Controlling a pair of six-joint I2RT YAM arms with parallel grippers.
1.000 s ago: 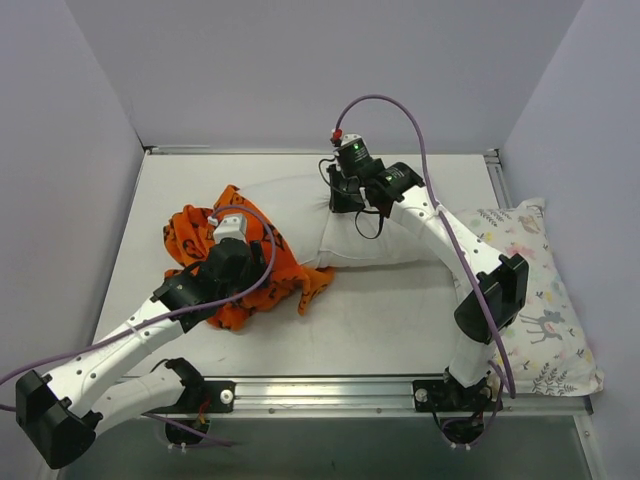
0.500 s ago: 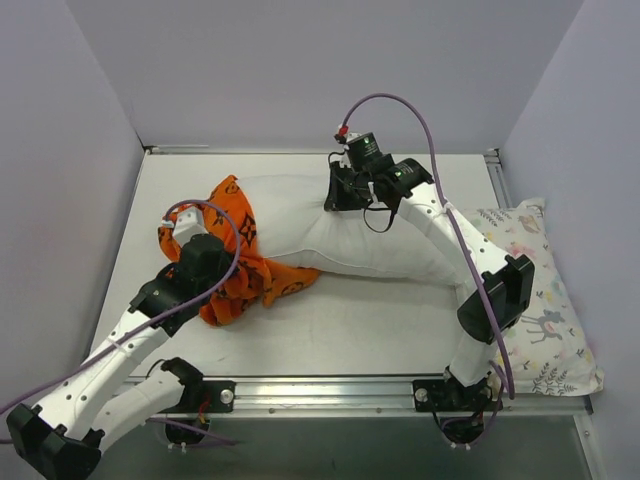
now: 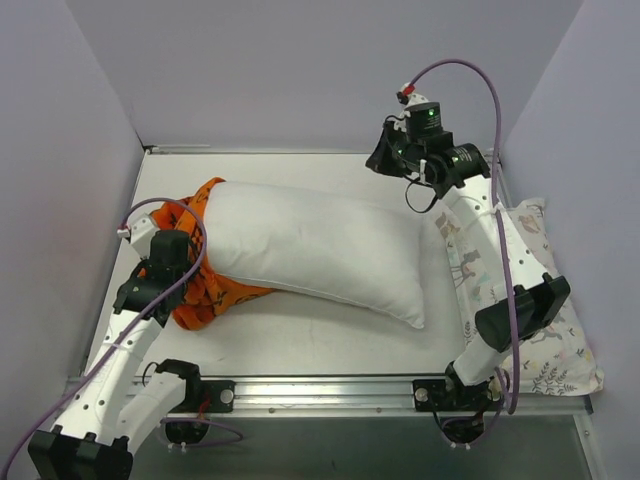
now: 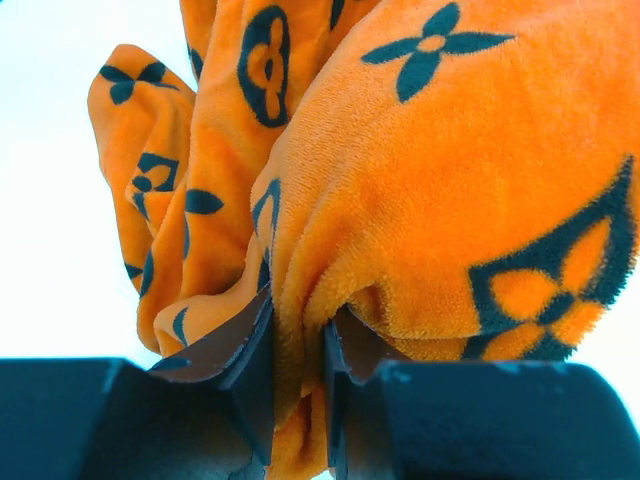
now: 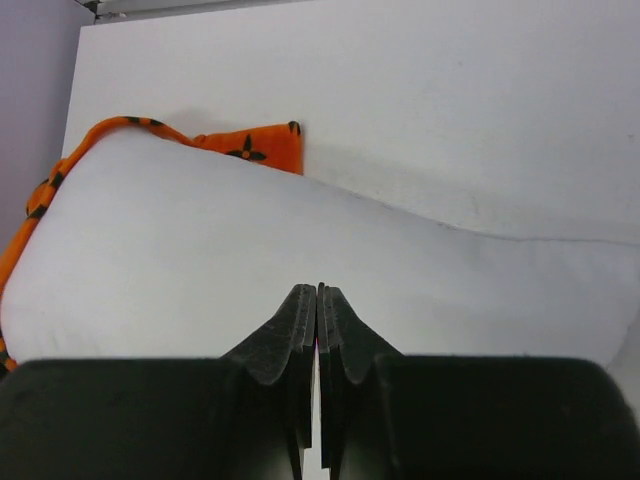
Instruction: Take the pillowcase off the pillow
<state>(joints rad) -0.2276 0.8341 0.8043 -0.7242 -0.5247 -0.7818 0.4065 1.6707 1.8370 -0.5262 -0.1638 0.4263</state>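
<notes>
The plain white pillow (image 3: pixel 310 245) lies bare across the middle of the table; it also fills the right wrist view (image 5: pixel 300 240). The orange black-patterned pillowcase (image 3: pixel 195 290) is bunched at the pillow's left end, with a strip along its back left edge (image 5: pixel 250 148). My left gripper (image 3: pixel 165 272) is shut on a fold of the pillowcase (image 4: pixel 400 180), pinched between the fingers (image 4: pixel 255 350). My right gripper (image 3: pixel 383 155) is shut and empty, raised above the table's back right, apart from the pillow; the closed fingertips (image 5: pixel 317 292) show in its wrist view.
A smaller pastel animal-print pillow (image 3: pixel 545 300) lies along the right edge under the right arm. Purple walls enclose the table at the back and both sides. A metal rail (image 3: pixel 330 385) runs along the near edge.
My left gripper pulled the pillowcase left, baring the pillow. My right gripper rose and moved right, away from the pillow, which spread out flat.
</notes>
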